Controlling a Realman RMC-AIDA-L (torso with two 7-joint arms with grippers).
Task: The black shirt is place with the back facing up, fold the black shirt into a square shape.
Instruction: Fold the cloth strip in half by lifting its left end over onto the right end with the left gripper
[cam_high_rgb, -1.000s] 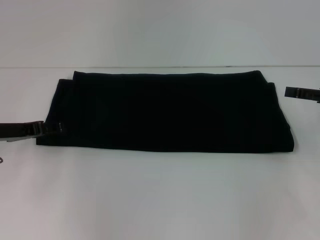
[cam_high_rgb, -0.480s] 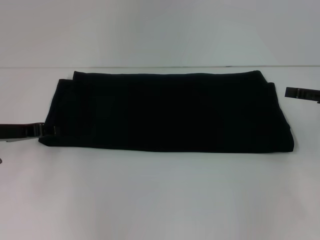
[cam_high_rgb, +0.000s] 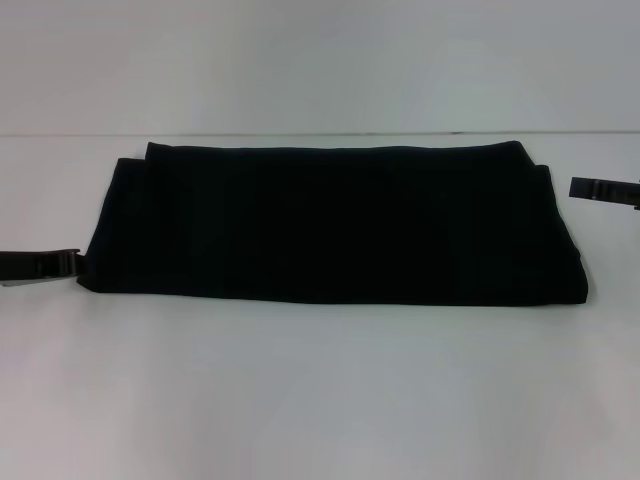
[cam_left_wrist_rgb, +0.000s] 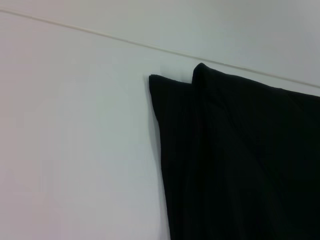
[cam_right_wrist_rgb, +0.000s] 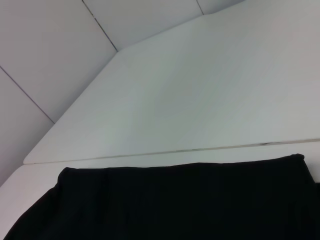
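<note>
Black shirt (cam_high_rgb: 335, 225) folded; both grippers cut off.

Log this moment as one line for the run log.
black shirt: folded strip on table | left tool: beside shirt's left edge | right tool: apart, right side

The head camera looks forward and down over the white table (cam_high_rgb: 320, 400). Each wrist camera sits close at one end; all three share the black shirt (cam_high_rgb: 330, 225) at centre, toward 12 o'clock.
</note>
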